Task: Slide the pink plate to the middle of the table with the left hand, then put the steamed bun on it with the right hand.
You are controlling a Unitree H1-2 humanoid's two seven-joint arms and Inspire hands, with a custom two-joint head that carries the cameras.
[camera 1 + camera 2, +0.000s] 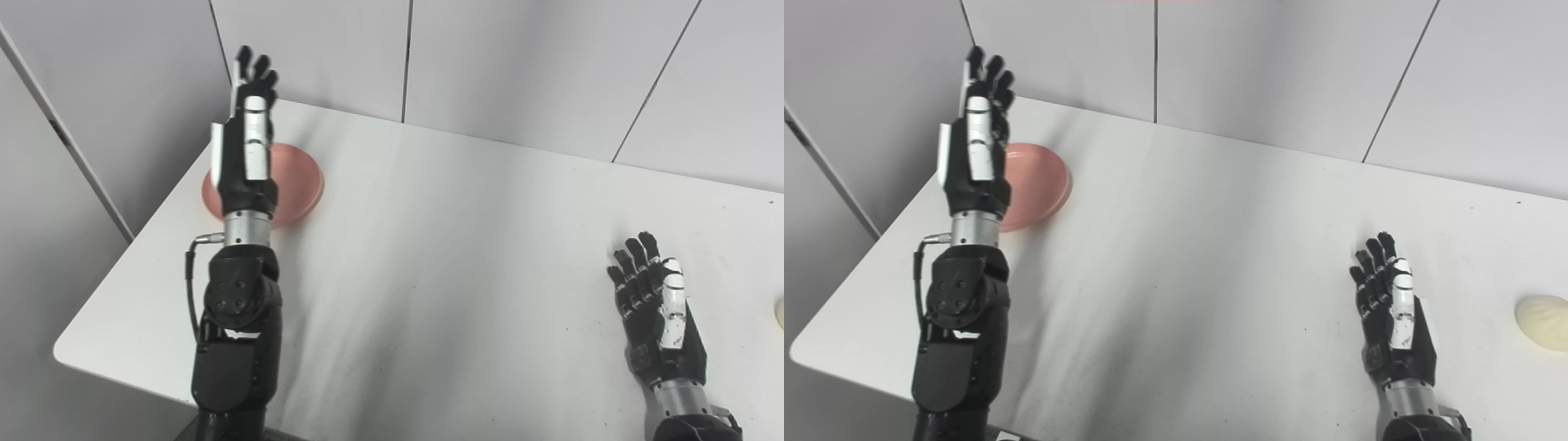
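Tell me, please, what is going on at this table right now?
The left hand is raised, open, over the pink plate at the table's far left corner. The right hand waits open, holding nothing. The steamed bun lies apart to its right, untouched. Nothing is in the table's middle yet.

We see a white surface (1182,257) with rounded corners. On it, a pink plate (1041,180) lies near the far left corner, and a pale steamed bun (1543,321) lies at the right edge, well apart.
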